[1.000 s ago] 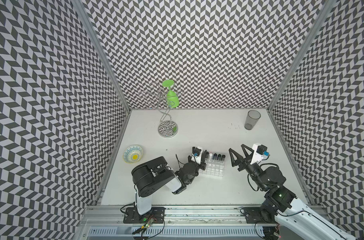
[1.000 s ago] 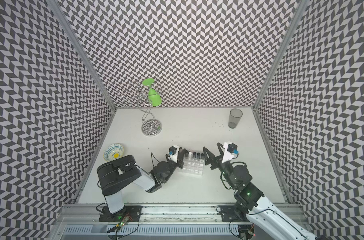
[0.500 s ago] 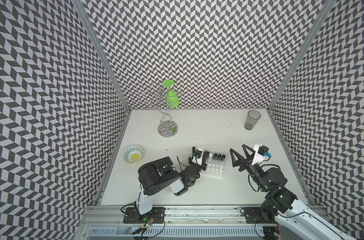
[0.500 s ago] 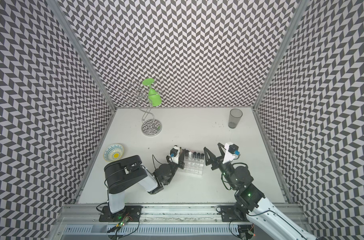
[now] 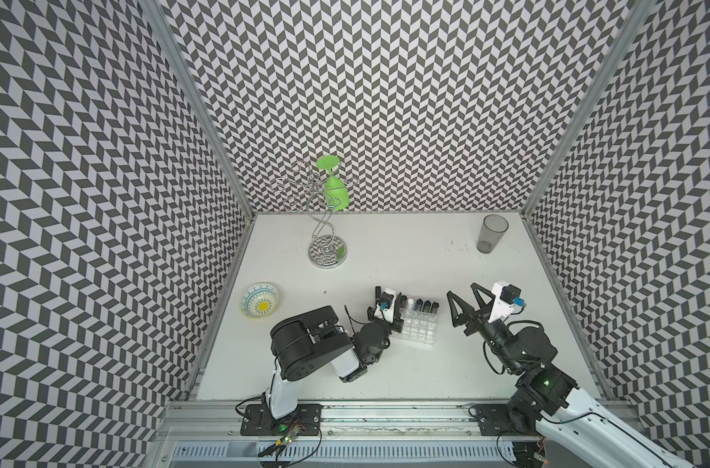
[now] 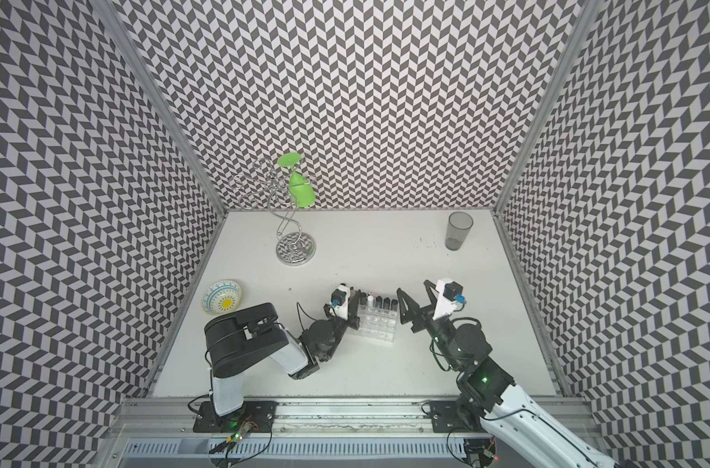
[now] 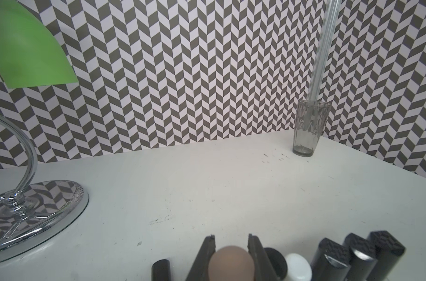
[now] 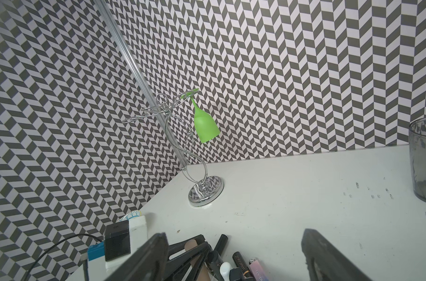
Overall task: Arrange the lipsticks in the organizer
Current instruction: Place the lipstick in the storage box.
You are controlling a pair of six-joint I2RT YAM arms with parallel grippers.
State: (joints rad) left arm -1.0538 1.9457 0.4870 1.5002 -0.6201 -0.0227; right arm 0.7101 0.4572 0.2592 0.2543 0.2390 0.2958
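Beside the organizer (image 5: 419, 335), we see the left jaws still clamped on the beige lipstick (image 7: 230, 262); the right jaws stay wide apart, empty.

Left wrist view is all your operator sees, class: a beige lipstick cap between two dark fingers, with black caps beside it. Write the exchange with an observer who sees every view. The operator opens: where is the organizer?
Observer: The organizer, a clear gridded tray, sits right beside the left hand, which grips the beige lipstick. Its near rows look empty.
Operator: Is the other arm in the way?
Observer: No. The right hand hangs open on the tray's other side, apart from it.
Operator: Anything else on the table that I miss?
Observer: A patterned bowl, well to the left of the tray.
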